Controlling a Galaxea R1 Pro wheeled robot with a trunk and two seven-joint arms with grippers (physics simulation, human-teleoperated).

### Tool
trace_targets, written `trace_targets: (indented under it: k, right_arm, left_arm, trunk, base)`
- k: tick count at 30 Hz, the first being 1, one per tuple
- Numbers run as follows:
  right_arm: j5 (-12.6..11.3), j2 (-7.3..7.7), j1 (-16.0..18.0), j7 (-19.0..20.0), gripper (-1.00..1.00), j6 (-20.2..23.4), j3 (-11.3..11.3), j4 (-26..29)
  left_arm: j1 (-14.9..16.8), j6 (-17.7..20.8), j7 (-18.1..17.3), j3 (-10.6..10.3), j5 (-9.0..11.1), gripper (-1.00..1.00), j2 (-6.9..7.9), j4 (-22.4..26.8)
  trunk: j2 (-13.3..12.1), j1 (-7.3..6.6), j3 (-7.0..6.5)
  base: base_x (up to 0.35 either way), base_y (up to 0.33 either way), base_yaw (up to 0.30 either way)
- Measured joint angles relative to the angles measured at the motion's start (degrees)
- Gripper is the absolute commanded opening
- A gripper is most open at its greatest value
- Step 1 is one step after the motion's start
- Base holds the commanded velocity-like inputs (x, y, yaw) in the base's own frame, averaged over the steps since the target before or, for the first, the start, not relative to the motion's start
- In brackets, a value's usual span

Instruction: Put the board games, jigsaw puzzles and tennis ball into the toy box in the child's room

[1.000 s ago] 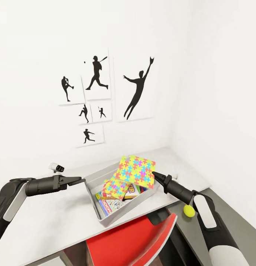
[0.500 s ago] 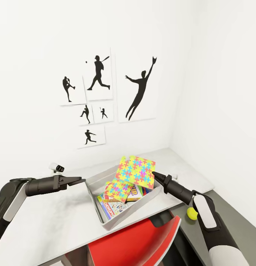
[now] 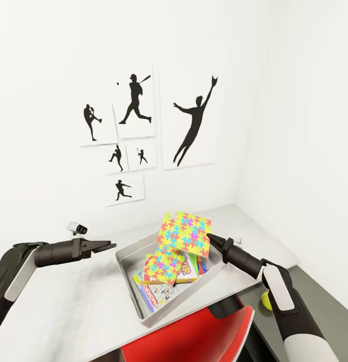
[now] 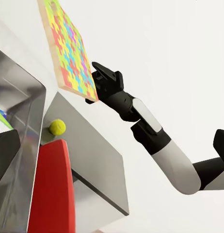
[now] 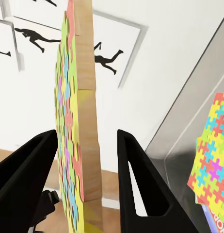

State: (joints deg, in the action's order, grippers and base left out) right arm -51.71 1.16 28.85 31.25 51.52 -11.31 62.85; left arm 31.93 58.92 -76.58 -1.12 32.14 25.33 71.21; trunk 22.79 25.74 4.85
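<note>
Fingers of the right gripper (image 5: pixel 88 160) were seen in the right wrist view on either side of a jigsaw puzzle (image 3: pixel 186 234). A gap showed between the right-hand finger and the board, so whether it was truly clamped could not be told. In the head view the board was held up on edge at the centre of the frame, its patterned face turned toward the camera, just above the far right wall of the toy box (image 3: pixel 124 261). A second puzzle (image 3: pixel 164 265) lay flat inside the box on top of the board games (image 3: pixel 152 294).

Lower left in the head view, the left gripper (image 3: pixel 109 246) was held level beside the box's left wall with nothing in it; its fingers were wide open.

The box lay below the held board and toward the frame's lower left, so the release was judged to call for tipping the board flat and carrying it inward; the right arm was plainly the nearer one.

The tennis ball (image 3: pixel 266 300) was seen at the lower right, beyond the edge of the table (image 3: pixel 58 301) and lower down, not yet in the box.
</note>
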Motion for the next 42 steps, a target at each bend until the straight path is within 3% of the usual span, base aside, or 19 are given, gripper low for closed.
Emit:
trace_targets:
  k: [12, 14, 16, 19, 22, 26, 29, 35, 40, 42]
  right_arm:
    - [0.68, -0.18, 0.06, -1.33, -1.00, -0.17, 0.84, -0.08]
    - [2.69, -0.32, 0.06, -4.49, -1.00, 0.07, 1.74, -0.38]
    - [4.38, -0.66, 1.58, -10.38, -1.00, 0.75, 2.46, -0.32]
    - [5.45, -1.30, 8.54, -21.17, -1.00, 5.07, 3.38, -3.16]
    - [5.35, -1.54, 13.57, -26.12, -1.00, 8.04, 3.94, -9.46]
    - [5.52, -1.12, 16.48, -27.42, -1.00, 8.21, 6.03, -12.25]
    - [5.51, -0.87, 16.97, -27.60, -1.00, 8.21, 7.94, -12.63]
    - [5.69, -0.90, 17.09, -27.66, -1.00, 8.21, 9.62, -12.81]
    - [5.49, -0.97, 17.14, -27.63, -1.00, 8.32, 14.65, -12.66]
    - [5.37, -1.14, 17.14, -27.58, -1.00, 8.30, 15.52, -12.62]
  left_arm:
    - [0.00, 0.00, 0.00, 0.00, -0.01, 1.00, -0.09, 0.00]
    - [0.00, 0.00, 0.01, -0.05, 0.00, 1.00, -0.24, 0.00]
    - [0.00, -0.01, 0.01, -0.08, -0.05, 1.00, -0.41, -0.01]
    - [0.00, -0.01, 0.01, -0.09, -0.02, 1.00, -0.47, -0.01]
    - [0.00, -0.01, 0.01, -0.09, -0.01, 1.00, -0.47, 0.00]
    - [0.00, -0.01, 0.01, -0.09, -0.01, 1.00, -0.51, 0.00]
    - [0.00, -0.01, -0.02, -0.09, -0.01, 1.00, -0.47, 0.00]
    - [0.00, -0.01, -0.04, -0.08, -0.01, 1.00, -0.43, 0.00]
    - [0.00, -0.01, -0.08, -0.06, 0.03, 1.00, -0.43, -0.01]
    - [0.00, -0.01, -0.08, -0.08, 0.01, 1.00, -0.43, 0.00]
  trunk:
    - [0.00, 0.01, 0.00]
    - [0.00, 0.01, 0.00]
    - [-0.01, 0.01, 0.00]
    - [-0.01, 0.01, -0.01]
    - [-0.01, 0.01, -0.01]
    - [0.00, 0.00, 0.00]
    - [0.00, 0.00, 0.00]
    - [0.00, 0.00, 0.00]
    - [0.00, 0.00, 0.00]
    - [0.00, 0.00, 0.00]
  base:
    - [0.004, 0.000, 0.000]
    - [0.000, 0.000, 0.000]
    - [0.000, 0.000, 0.000]
    - [0.000, 0.000, 0.000]
    - [0.000, 0.000, 0.000]
    - [0.000, 0.000, 0.000]
    - [0.000, 0.000, 0.000]
    - [0.000, 0.000, 0.000]
    - [0.000, 0.000, 0.000]
    - [0.000, 0.000, 0.000]
